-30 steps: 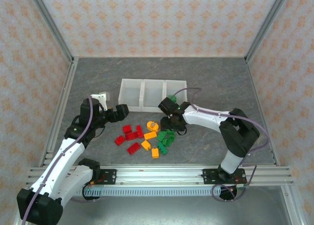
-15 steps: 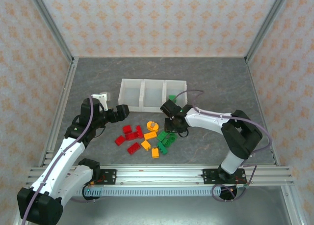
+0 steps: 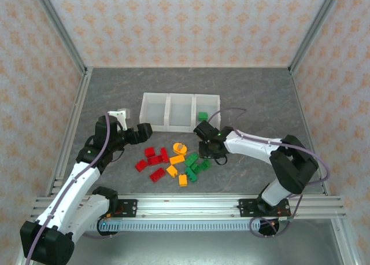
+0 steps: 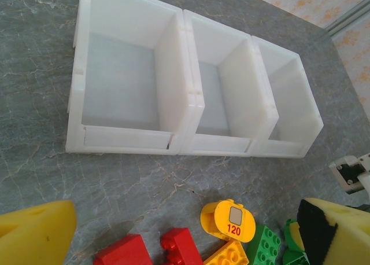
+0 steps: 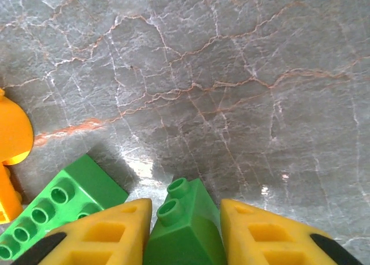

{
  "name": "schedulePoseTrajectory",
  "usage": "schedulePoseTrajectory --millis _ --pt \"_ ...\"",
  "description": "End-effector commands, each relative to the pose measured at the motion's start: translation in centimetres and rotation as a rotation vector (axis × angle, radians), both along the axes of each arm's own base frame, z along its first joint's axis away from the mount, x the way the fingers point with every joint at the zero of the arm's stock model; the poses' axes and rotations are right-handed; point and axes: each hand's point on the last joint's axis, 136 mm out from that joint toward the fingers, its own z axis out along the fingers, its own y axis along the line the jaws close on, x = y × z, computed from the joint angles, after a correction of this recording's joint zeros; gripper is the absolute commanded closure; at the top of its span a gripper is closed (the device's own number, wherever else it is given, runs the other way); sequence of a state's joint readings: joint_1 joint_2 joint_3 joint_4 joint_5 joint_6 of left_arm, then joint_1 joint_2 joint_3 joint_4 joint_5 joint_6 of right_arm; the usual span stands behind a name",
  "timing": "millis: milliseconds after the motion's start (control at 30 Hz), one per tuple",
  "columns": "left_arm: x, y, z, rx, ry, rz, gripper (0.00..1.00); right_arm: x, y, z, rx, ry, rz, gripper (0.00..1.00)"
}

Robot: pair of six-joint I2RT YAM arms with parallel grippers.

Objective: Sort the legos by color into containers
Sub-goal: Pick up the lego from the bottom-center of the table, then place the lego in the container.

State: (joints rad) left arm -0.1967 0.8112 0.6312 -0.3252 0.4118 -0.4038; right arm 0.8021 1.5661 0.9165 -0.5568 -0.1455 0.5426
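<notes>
Left gripper (image 3: 140,132) sits just in front of the left end of the containers (image 3: 180,95), same spot as a second ago, fingers spread wide with nothing between them. We count it idle. In front of the containers' middle the legos lie loose on the table: red bricks (image 3: 154,159) toward the left, the round orange piece (image 3: 180,148) and orange bricks (image 3: 176,170) in the centre, and a green cluster (image 3: 195,166) toward the right. The left and middle bins look empty. The change is on the right side. One binned green brick (image 3: 203,116) now lies inside the right-hand bin, where it already lay a second ago. The right gripper has shifted slightly, still low by the green cluster. In its wrist view the fingers (image 5: 98,233) are pressed against both sides of a green brick (image 5: 184,230), apparently pinching it. So we judge one green sorted, a second pick underway, and red and orange untouched.
</notes>
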Motion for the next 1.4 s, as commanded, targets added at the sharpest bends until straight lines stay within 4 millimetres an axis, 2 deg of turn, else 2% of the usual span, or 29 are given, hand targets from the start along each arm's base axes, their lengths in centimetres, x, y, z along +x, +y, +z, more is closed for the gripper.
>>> schedulePoseTrajectory --millis 0,100,233,400,500,633,767,867,1033,1367 --pt "-0.1 -0.4 0.6 -0.023 -0.023 -0.012 0.01 0.2 -1.1 0.4 -0.03 -0.032 -0.021 0.69" --pt "-0.2 -0.5 0.8 -0.025 -0.032 -0.012 0.01 0.9 -0.3 1.9 0.012 -0.075 -0.008 0.71" --pt "-0.2 -0.4 1.0 -0.025 -0.043 -0.011 0.01 2.9 0.6 5.2 0.053 -0.179 -0.008 0.71" --pt "-0.2 -0.4 1.0 -0.023 -0.041 -0.011 0.01 7.1 1.4 9.2 0.084 -0.322 -0.02 0.7" --pt "-0.2 -0.5 0.9 -0.023 -0.041 -0.013 0.01 10.6 1.6 11.1 0.086 -0.392 -0.032 0.7" --pt "-0.2 -0.6 0.8 -0.031 -0.039 -0.016 0.01 15.1 1.2 12.1 0.044 -0.439 -0.045 0.7" --pt "-0.1 -0.9 0.3 -0.034 -0.013 -0.03 0.01 17.9 0.5 10.7 -0.018 -0.423 -0.051 0.7" --pt "-0.1 -0.9 0.1 -0.033 -0.004 -0.034 0.01 18.4 0.4 9.6 -0.027 -0.404 -0.053 0.7" --pt "-0.2 -1.0 0.5 -0.039 -0.024 -0.036 0.01 18.6 0.4 8.9 -0.027 -0.399 -0.061 0.65" --pt "-0.1 -1.2 0.3 -0.042 -0.015 -0.045 0.01 17.2 0.7 9.8 0.038 -0.365 -0.065 0.47"
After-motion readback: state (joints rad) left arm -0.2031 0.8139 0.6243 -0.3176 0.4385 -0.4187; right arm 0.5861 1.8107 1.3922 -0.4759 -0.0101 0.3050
